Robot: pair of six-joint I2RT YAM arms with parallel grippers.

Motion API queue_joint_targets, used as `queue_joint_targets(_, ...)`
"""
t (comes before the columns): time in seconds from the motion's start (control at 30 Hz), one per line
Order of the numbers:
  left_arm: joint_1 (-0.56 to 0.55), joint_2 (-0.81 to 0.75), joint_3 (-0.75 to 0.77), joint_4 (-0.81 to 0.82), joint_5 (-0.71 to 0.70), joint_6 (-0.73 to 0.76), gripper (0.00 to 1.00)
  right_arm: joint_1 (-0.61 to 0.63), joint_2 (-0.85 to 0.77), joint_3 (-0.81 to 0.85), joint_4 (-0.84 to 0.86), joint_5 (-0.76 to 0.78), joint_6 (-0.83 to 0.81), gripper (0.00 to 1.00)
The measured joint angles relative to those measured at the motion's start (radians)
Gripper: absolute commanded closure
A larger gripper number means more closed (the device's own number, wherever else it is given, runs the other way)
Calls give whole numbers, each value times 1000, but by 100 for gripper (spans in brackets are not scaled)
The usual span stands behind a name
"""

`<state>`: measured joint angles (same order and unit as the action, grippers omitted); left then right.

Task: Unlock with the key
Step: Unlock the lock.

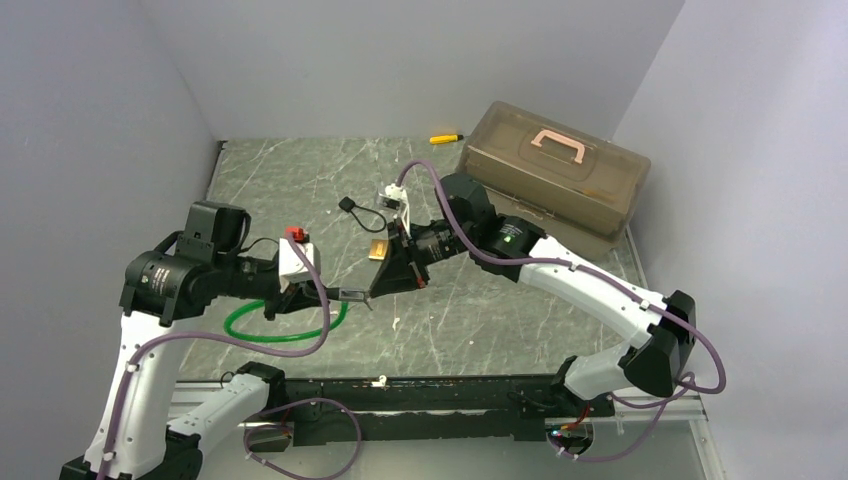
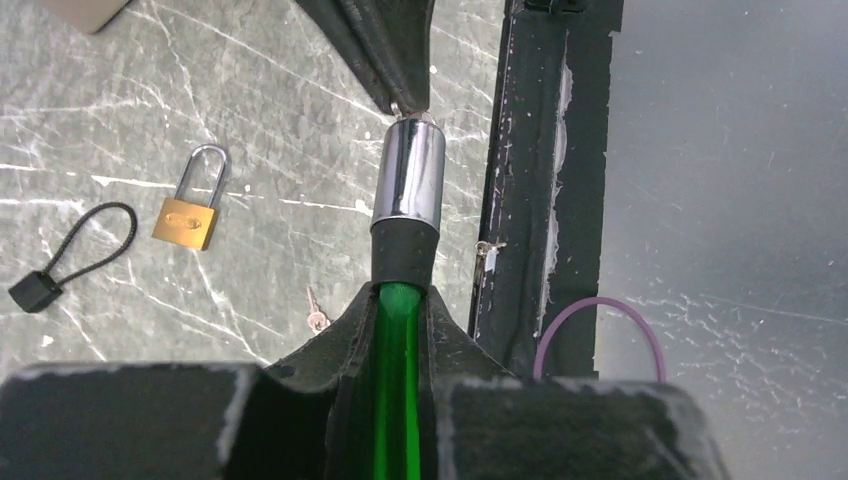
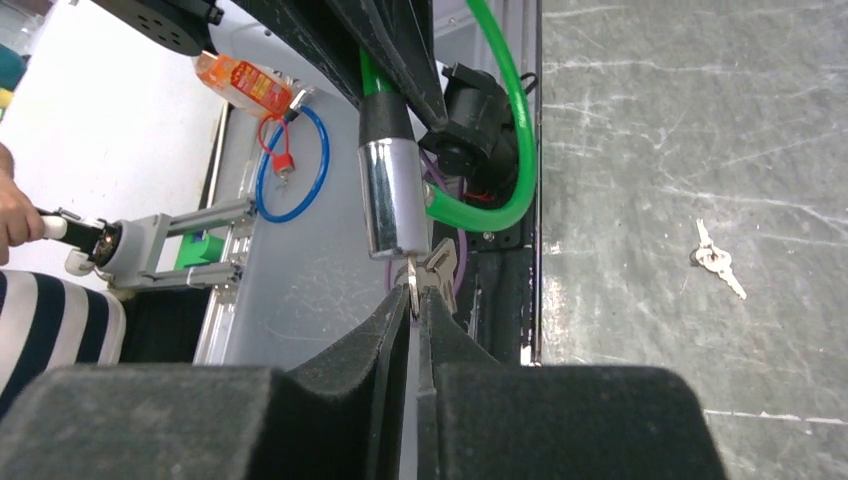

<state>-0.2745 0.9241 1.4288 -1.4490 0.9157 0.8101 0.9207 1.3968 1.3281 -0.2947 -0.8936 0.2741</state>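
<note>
Right hand (image 3: 412, 298) pinches the key (image 3: 413, 272) against the lock (image 3: 388, 195) just ahead; left hand (image 2: 402, 295) clamps the cable (image 2: 398, 380).

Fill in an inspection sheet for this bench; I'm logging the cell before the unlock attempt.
Surface: grey marbled table, scuffed.
Job's things: key at the chrome end of the green cable lock.
Clutter: brass padlock, black cord loop, spare keys, yellow tool, toolbox.
Grippers: left gripper shut on the cable lock; right gripper shut on the key.
Cables: purple leads along the arms.
Surroundings: white walls; person's hand beyond the table.
</note>
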Motion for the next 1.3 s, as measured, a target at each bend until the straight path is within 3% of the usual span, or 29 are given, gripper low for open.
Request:
queue_joint_targets(0.17, -18, 0, 4, 12, 10, 64, 100, 7, -19, -5, 75, -9, 22, 72)
queue_joint_targets(0.83, -28, 31, 75, 37, 55, 108, 100, -6, -127, 16, 32, 26, -92, 62)
queue_joint_targets(1.13, -28, 31, 93, 38, 73, 103, 100, -6, -126, 16, 0, 52, -115, 65)
queue_joint_targets(1.2, -28, 31, 94, 38, 77, 102, 100, -6, -125, 16, -3, 55, -117, 71)
queue_joint_targets(1.3, -28, 31, 94, 39, 83, 101, 100, -6, -122, 16, -1, 56, -116, 87)
